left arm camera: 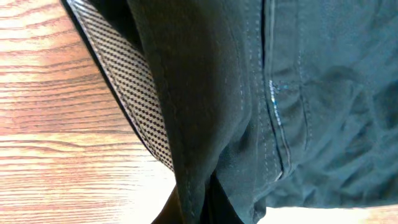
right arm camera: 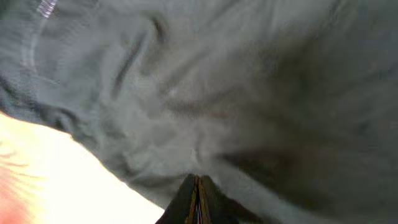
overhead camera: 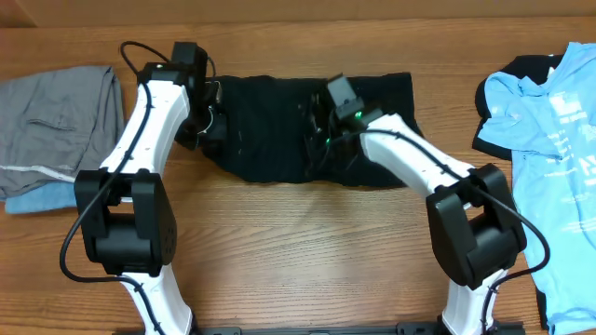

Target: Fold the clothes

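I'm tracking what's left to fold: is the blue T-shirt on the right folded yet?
Not folded: the T-shirt lies spread and rumpled, print up, partly over a black piece, running past the frame edge.

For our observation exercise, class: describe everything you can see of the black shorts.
The black shorts lie spread across the far middle of the wooden table, rumpled and not yet folded. The cloth looks woven, with stitched seams; a pale dotted inner waistband shows at the left edge. The left gripper is shut on that edge, and the right gripper is empty above the cloth near the middle.
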Motion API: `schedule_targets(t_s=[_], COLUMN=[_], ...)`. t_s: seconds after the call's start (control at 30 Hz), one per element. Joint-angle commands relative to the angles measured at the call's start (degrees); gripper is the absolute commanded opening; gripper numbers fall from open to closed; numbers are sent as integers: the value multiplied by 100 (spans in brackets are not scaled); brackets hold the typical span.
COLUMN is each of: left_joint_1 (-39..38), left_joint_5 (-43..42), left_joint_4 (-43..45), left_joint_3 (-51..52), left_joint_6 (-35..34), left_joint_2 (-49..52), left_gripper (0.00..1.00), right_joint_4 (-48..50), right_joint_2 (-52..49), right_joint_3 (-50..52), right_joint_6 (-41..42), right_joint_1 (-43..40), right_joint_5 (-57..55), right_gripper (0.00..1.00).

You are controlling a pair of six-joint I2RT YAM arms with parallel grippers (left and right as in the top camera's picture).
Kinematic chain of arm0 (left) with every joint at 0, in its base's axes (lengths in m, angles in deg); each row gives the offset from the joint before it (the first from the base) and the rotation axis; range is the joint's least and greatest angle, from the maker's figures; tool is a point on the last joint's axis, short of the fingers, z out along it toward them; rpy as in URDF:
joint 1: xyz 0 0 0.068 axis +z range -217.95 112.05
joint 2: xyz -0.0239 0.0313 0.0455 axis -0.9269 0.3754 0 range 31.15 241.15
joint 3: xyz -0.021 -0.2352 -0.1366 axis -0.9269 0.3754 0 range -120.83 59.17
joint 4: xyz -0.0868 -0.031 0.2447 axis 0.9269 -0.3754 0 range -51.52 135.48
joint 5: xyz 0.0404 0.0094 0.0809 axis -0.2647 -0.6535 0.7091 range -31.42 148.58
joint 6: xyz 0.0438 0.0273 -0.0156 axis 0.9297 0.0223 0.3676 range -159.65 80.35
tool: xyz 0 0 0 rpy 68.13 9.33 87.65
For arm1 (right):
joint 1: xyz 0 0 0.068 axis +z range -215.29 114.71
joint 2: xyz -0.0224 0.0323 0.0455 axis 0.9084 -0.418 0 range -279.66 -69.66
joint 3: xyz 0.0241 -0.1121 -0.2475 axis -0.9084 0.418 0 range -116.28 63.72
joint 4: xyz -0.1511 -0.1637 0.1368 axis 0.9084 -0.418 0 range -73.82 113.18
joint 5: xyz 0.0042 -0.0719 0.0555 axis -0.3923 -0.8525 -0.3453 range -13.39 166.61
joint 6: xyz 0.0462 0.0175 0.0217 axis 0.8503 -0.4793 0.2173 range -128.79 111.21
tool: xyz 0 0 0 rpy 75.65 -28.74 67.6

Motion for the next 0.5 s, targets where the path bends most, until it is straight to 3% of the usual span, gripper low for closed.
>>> schedule_targets(t_s=[0.0,0.2,0.47], left_joint_1=[4,4,-13], left_joint_5=[114,208,221], left_joint_4=[17,20,160], left_joint_3=[4,2,2], left_joint_6=[-144,-166,-160], left_joint_2=[-120,-498,-1384], left_gripper=[4,4,5], right_joint_4=[592,1731,1152], right_joint_2=[-4,-4,758], right_joint_3=[616,1547,916], right_joint_6=[404,1003,1084], right_joint_1=[151,199,197], right_joint_5=[-282,-710,-671], right_gripper=[4,4,4])
